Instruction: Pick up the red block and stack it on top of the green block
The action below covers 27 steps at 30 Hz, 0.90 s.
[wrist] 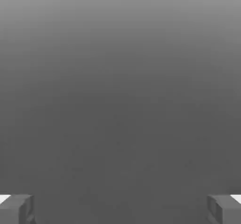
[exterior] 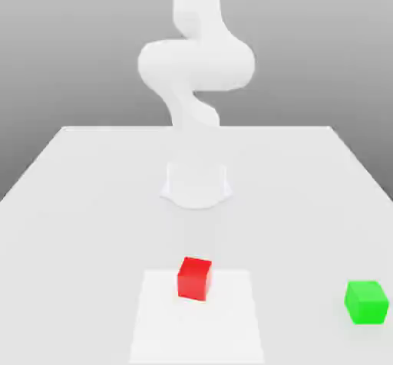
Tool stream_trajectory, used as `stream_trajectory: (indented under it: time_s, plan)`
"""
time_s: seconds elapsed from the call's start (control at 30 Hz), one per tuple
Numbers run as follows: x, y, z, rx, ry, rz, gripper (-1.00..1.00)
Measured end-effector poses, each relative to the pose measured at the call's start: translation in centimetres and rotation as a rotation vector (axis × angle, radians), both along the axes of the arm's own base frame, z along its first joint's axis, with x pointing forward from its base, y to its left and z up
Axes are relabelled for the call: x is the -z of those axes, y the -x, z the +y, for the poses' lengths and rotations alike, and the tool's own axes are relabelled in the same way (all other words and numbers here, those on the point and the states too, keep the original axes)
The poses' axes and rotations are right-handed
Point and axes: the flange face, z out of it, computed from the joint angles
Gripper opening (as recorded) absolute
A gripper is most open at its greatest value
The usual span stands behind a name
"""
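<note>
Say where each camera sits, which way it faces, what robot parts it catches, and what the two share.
Exterior view: off the arm, across the table from the base, facing it and looking somewhat down; red block and green block nearer than the base; arm rising behind.
Hand view: on the hand, looking out past the open gripper at plain grey; heading can't be told.
Shared: the same robot, arm in one, gripper in the other.

The arm (exterior: pixel 197 64) runs out past the exterior view's top edge (its upper part, hand included, cut off).
</note>
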Motion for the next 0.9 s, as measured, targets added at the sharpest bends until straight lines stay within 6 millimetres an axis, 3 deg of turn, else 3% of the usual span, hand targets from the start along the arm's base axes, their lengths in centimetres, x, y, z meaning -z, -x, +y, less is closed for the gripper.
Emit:
stream_trajectory:
  time_s: [0.13,0.3,0.43,0.57,0.63,0.8,0.83,0.9]
  plan:
    - [9.9,-3.8,0.0,0.039,-0.019,0.15,0.0]
    - [22.4,-5.2,-0.1,0.091,-0.042,0.335,0.0]
    - [32.5,-3.6,-0.3,0.139,-0.061,0.492,0.0]
    - [42.7,0.8,-0.4,0.194,-0.081,0.667,0.0]
    - [45.9,1.8,-0.4,0.207,-0.085,0.705,0.0]
    - [50.8,2.3,-0.4,0.21,-0.086,0.717,0.0]
    - [51.4,2.4,-0.4,0.21,-0.086,0.718,-1.0]
    - [51.4,2.4,-0.4,0.21,-0.086,0.717,-1.0]
